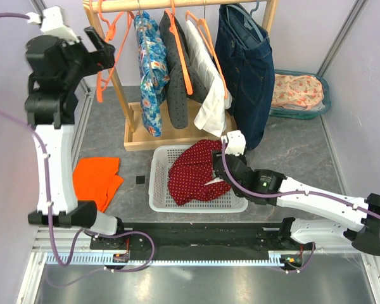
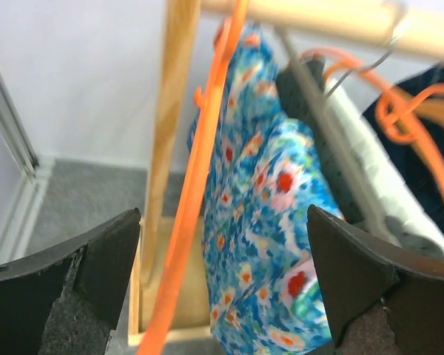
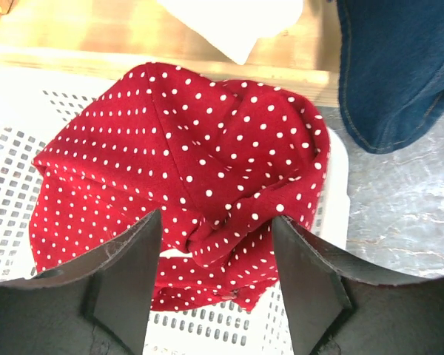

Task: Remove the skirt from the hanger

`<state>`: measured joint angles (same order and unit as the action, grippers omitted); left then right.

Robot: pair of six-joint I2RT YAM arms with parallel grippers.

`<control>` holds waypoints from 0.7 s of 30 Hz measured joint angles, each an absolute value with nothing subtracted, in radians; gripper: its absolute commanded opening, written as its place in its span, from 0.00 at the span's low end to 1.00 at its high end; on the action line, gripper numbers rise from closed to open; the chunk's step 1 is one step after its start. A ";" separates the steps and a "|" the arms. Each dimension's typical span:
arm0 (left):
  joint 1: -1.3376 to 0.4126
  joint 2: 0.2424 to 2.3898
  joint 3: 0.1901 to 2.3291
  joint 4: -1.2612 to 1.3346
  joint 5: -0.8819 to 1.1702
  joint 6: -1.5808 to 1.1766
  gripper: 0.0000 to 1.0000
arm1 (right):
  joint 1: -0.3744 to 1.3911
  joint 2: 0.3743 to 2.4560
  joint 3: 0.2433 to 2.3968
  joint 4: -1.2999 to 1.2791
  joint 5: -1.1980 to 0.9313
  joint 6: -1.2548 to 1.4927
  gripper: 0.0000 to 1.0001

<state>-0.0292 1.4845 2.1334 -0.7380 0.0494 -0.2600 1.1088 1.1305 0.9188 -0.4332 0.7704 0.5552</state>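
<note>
The red skirt with white dots (image 1: 193, 171) lies crumpled in the white basket (image 1: 157, 183), off any hanger. It fills the right wrist view (image 3: 207, 177). My right gripper (image 1: 220, 170) is open just above the skirt's right side, jaws (image 3: 214, 281) spread and empty. My left gripper (image 1: 107, 47) is raised at the rack's left end, open and empty. An empty orange hanger (image 1: 101, 85) hangs beside it. In the left wrist view this hanger (image 2: 192, 200) runs between the open fingers (image 2: 96, 274), touching neither.
A wooden rack (image 1: 145, 136) holds a blue floral garment (image 1: 151, 69), a grey one (image 1: 175, 76), a white one (image 1: 206, 69) and blue jeans (image 1: 247, 69). An orange cloth (image 1: 98, 177) lies left of the basket. A teal tray (image 1: 297, 92) stands at the back right.
</note>
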 measured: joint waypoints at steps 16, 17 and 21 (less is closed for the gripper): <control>-0.379 1.470 2.209 -0.546 -0.145 -0.218 1.00 | 1.262 1.067 1.066 -0.550 0.913 0.561 0.75; -0.384 1.500 2.210 -0.546 -0.163 -0.217 1.00 | 1.280 1.067 1.074 -0.558 0.927 0.561 0.75; -0.391 1.635 2.210 -0.560 -0.220 -0.213 1.00 | 1.327 1.067 1.087 -0.577 0.971 0.563 0.77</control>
